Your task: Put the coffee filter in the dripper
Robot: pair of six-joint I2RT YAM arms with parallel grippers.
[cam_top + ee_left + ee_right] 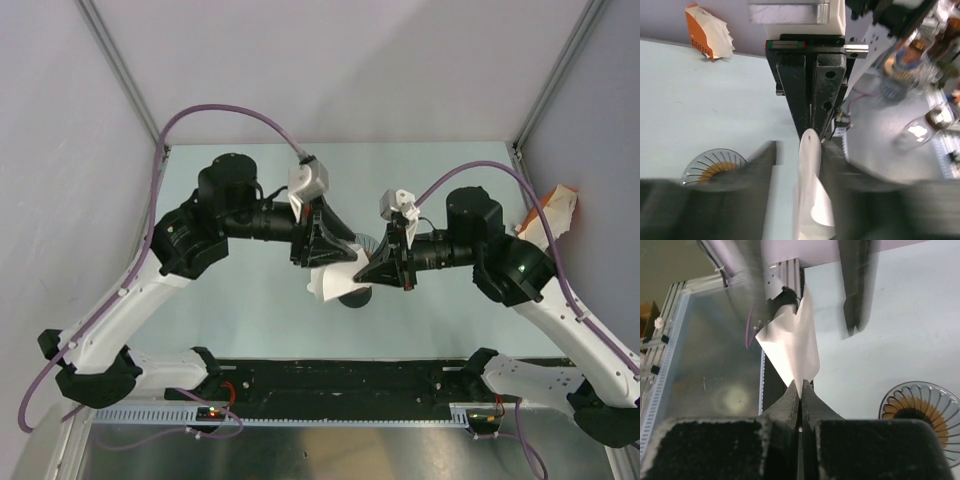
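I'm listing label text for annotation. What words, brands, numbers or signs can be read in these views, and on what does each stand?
"COFFEE": dark letters on the side of the orange cardboard pack of white paper filters, left wrist view; any other print on it is too small to read.
Labels on the glass bottles beyond the table edge: blurred, unreadable.
Top and right wrist views: no legible text.

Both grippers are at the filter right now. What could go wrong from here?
1. The right gripper pinches only the pointed end of the coffee filter. The left gripper straddles the sheet with its jaws apart, so a hard close or a tug could crumple it, tear it or pull it free.
2. The filter is folded flat, not opened into a cone, so it may not seat well.
3. The dripper lies well below the filter, so a release now could miss.
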